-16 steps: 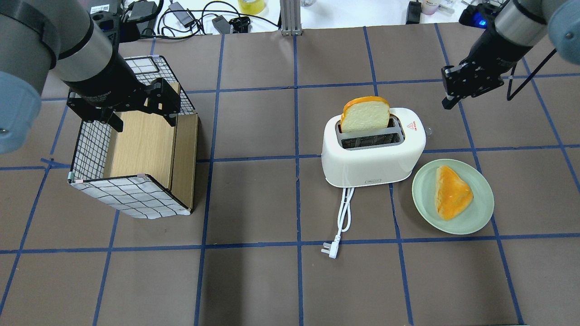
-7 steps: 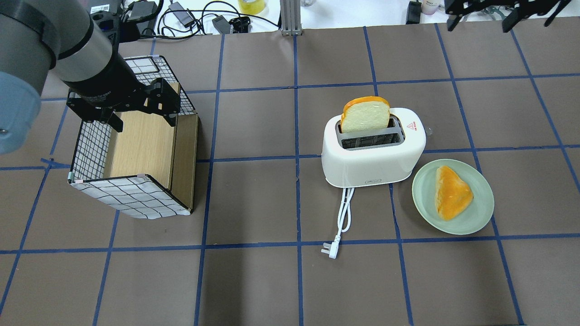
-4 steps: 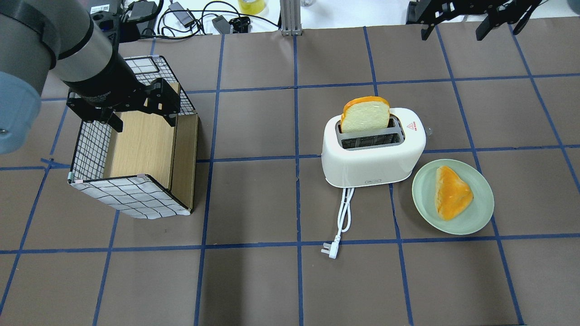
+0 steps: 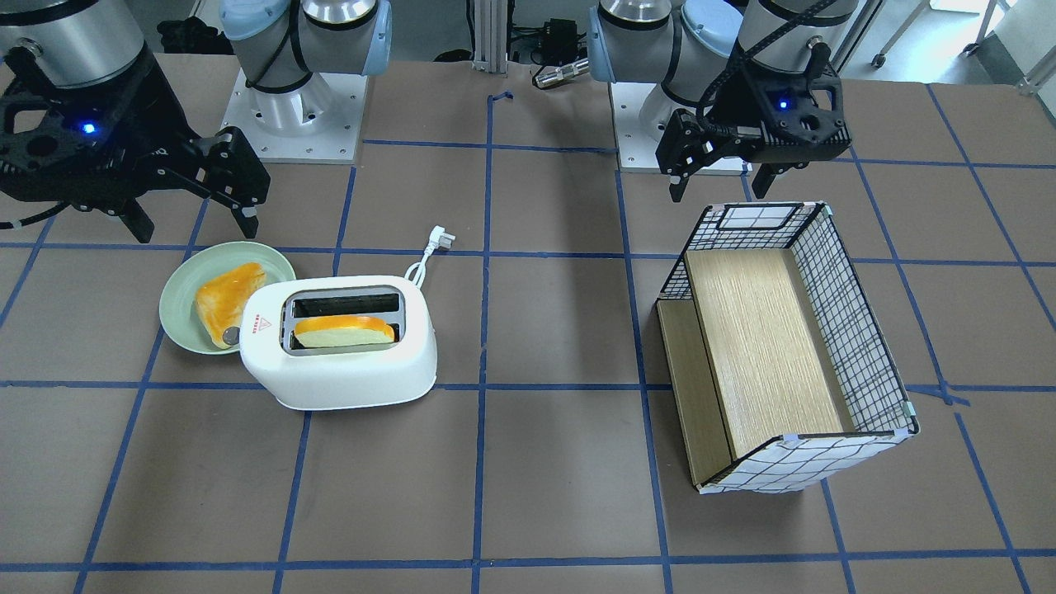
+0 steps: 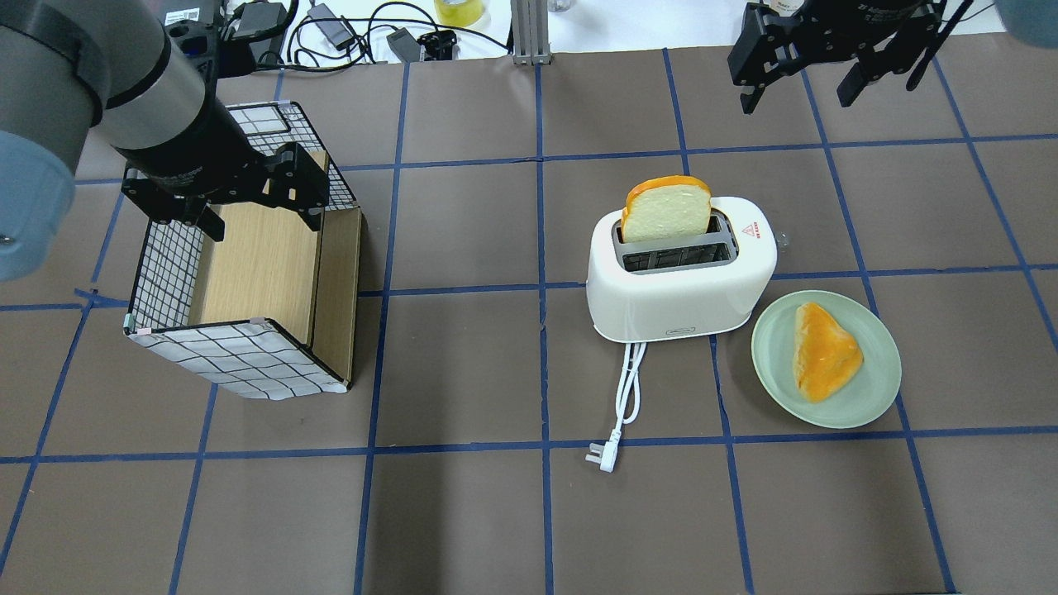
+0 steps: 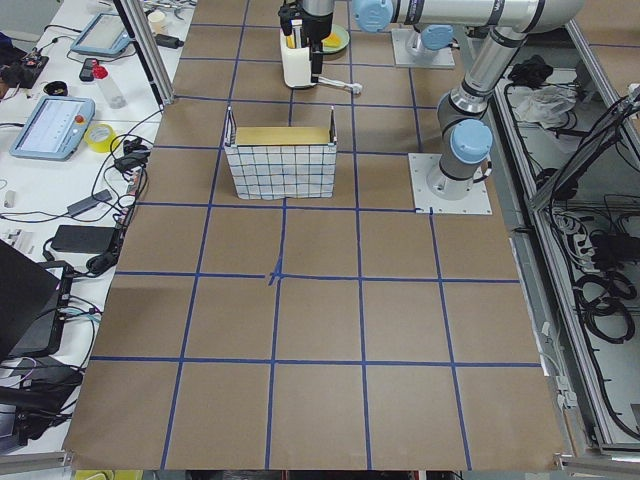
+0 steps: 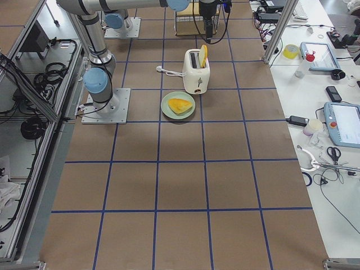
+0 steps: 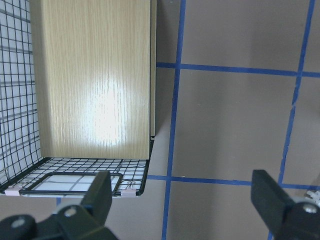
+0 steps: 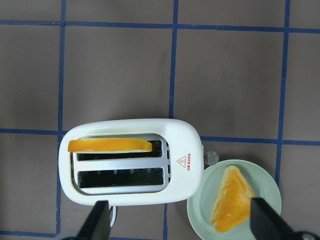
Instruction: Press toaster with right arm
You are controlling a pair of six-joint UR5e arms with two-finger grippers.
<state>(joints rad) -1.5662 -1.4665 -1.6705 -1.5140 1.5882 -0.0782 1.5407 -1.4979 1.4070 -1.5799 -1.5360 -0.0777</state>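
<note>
The toaster (image 5: 682, 281) is showing a small red warning triangle (image 5: 750, 230) on its top, just beside the slots (image 5: 679, 257). A line of tiny red characters is sitting under the triangle, too small to read in any view. A small dark brand mark (image 5: 681, 331) is showing low on the toaster's long side, also illegible. White lettering (image 5: 177, 175) is running across the black wrist of the left arm (image 5: 157, 99), blurred beyond reading. A white barcode sticker (image 5: 183, 16) is lying on a black device (image 5: 198, 49) past the far edge of the table (image 5: 463, 372), its print not legible.
</note>
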